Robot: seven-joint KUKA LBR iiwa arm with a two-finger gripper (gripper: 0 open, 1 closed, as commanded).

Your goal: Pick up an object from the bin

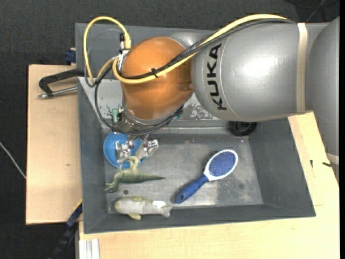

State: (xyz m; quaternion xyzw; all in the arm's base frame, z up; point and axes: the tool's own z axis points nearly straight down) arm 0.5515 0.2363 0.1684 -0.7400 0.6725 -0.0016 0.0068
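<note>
Approach step: the released gripper (137, 149) hangs just above the green toy lizard (132, 177), a blue ball (112, 147) beside the lizard; next it likely must lower and clench.

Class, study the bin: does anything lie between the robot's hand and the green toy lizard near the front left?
Nothing visible does. The hand is just above the upper end of the green toy lizard. The blue round thing lies beside the hand, at the view's left, not between them; the blue brush lies well apart.
</note>
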